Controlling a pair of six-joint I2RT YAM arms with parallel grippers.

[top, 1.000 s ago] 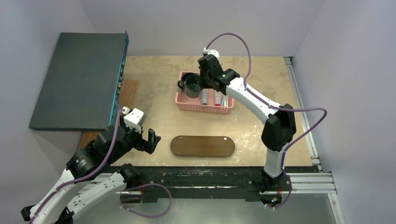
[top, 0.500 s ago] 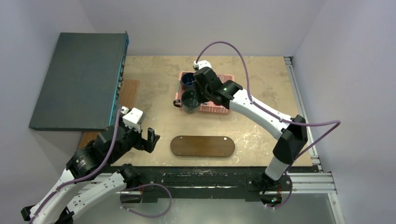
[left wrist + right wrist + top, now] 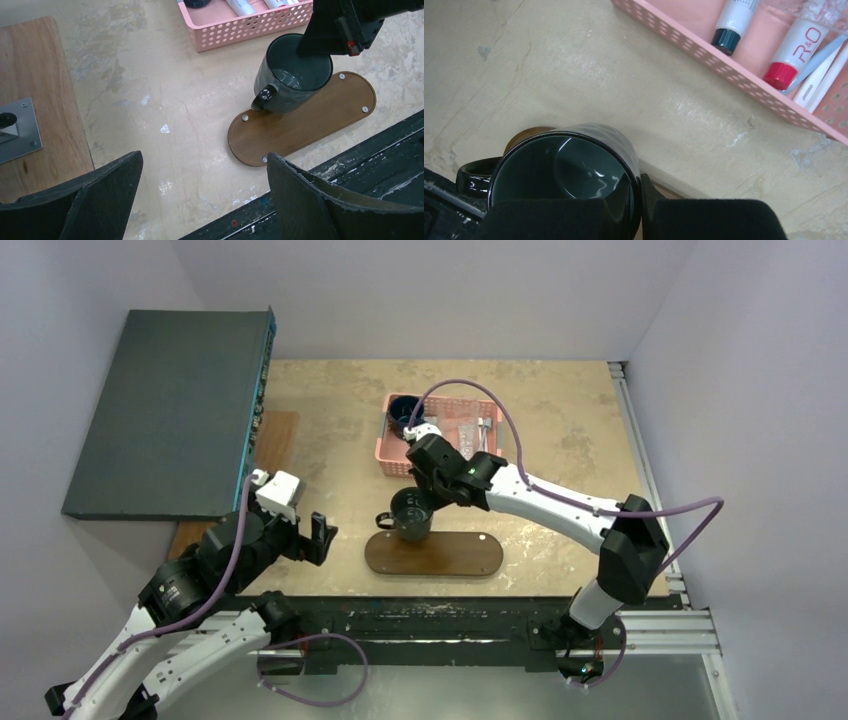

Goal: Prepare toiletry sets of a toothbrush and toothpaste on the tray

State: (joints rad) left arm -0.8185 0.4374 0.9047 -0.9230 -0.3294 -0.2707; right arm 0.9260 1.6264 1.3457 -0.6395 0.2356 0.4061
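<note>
My right gripper is shut on the rim of a dark mug, one finger inside and one outside. The mug is slightly tilted over the left end of the dark brown oval tray; whether it touches the board I cannot tell. Toothpaste tubes and pale toothbrushes lie in the pink basket. My left gripper is open and empty, left of the tray.
A second dark mug stands in the basket's left corner. A large grey slab leans at the far left beside a wooden board with a metal plate. A black rail runs along the table's front edge.
My right arm has carried the mug out of the basket and toward the front, down to the tray's left end. The left arm has barely moved.
</note>
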